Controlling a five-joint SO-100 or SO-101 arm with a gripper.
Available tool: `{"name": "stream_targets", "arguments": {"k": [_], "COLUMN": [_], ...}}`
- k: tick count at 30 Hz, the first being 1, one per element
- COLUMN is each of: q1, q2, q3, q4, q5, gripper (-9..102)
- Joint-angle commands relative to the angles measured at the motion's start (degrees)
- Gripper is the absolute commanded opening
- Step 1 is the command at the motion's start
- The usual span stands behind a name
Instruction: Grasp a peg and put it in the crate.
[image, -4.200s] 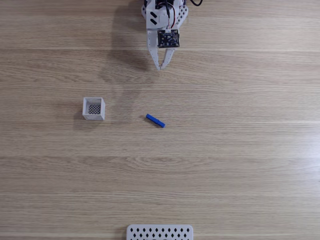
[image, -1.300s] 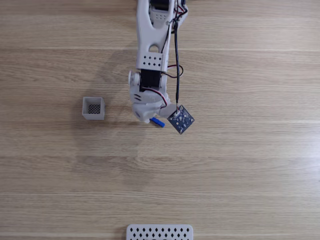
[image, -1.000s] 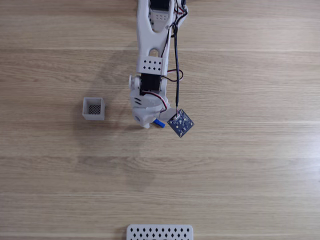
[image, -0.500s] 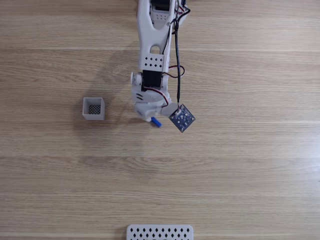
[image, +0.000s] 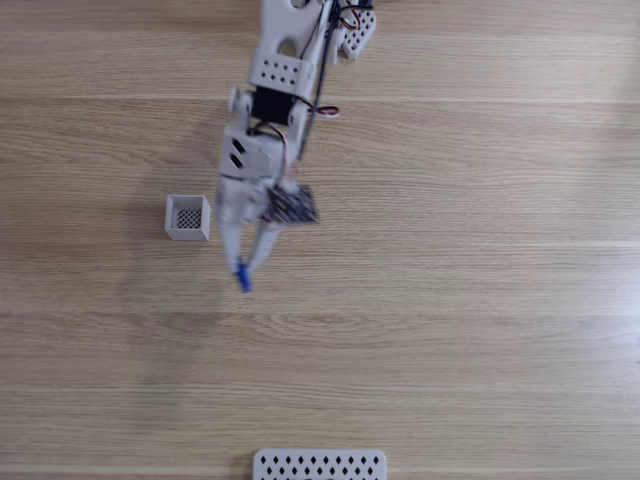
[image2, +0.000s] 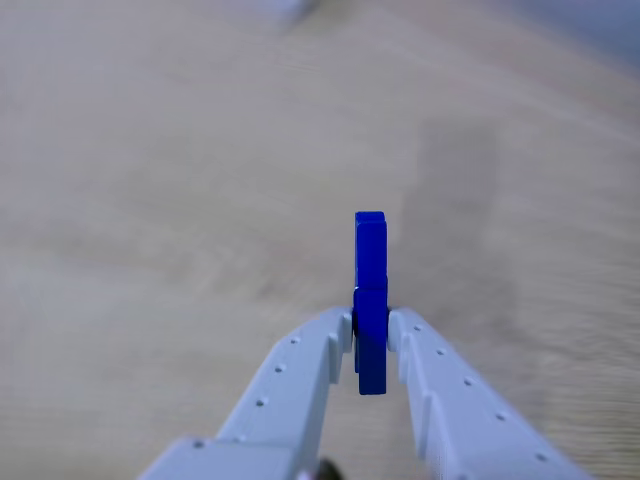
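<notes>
Setting: hobby or lab-style robot workbench; room type itself cannot be told. Evidence: light wood-grain counter seen from above; white 3D-printed-looking arm with exposed wiring and a bare circuit board; small white crate with mesh bottom; white perforated plate with diamond holes at the lower edge of the fixed view.

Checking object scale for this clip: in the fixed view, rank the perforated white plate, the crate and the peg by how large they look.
1. The perforated white plate, widest even though the bottom edge cuts it off.
2. The crate, a small square box.
3. The peg, only a short blue tip showing at the gripper, which is raised nearer the camera, so its true size is unsure.
</notes>
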Motion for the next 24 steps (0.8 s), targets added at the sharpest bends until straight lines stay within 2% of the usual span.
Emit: {"name": "stream_targets", "arguments": {"k": [1, 4, 8, 24], "q1": [5.19, 9.14, 13.01, 15.64], "q2": [10.55, 12.83, 14.06, 14.85], "q3": [6.33, 11.78, 17.49, 21.53], "q4": [-18.63, -26.89, -28.56, -15.64], "q5": [14.94, 26.28, 35.07, 35.07], "gripper": [-1, -1, -1, 0]}}
